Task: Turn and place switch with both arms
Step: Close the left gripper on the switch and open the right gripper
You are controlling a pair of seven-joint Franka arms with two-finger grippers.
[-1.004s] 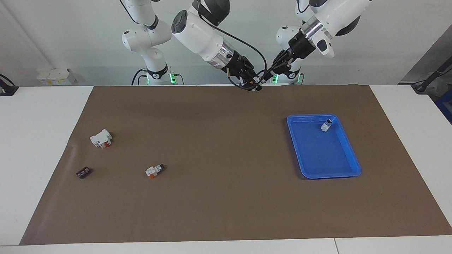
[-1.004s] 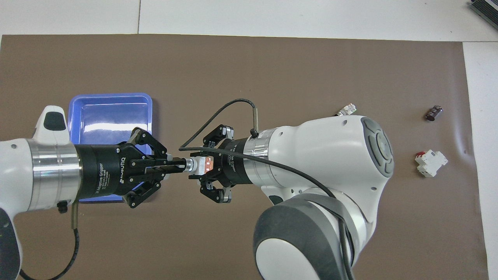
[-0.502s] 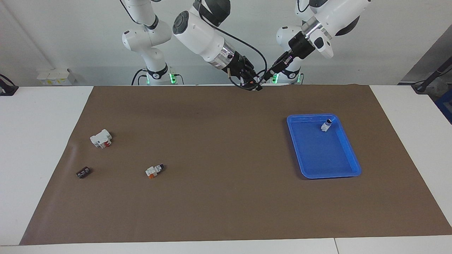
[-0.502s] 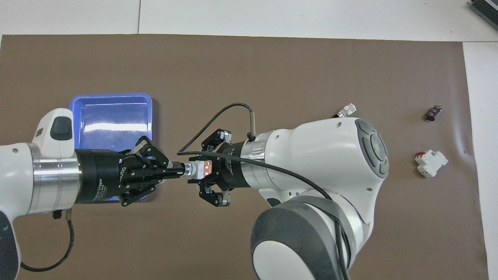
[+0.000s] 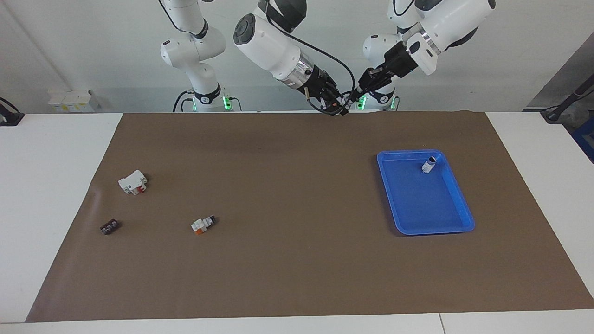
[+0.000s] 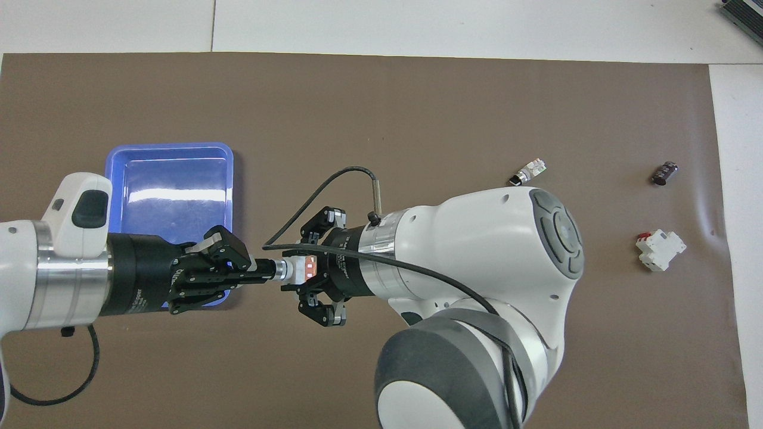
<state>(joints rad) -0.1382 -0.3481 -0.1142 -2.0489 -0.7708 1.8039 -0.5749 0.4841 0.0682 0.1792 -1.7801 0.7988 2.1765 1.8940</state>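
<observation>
L black two-finger gripper (image 6: 262, 278) rolled at wrist; joined grippers w/ small white-orange plastic switch (image 6: 300, 269) drifted toward L arm's end.

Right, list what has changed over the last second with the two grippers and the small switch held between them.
The left gripper has rolled about its own axis, still shut on the knob end of the small white-and-orange switch, which the right gripper keeps clamped; the pair has drifted slightly toward the left arm's end of the table. The blue plastic tray, the switch in it and the loose switch on the brown mat have not moved.
</observation>
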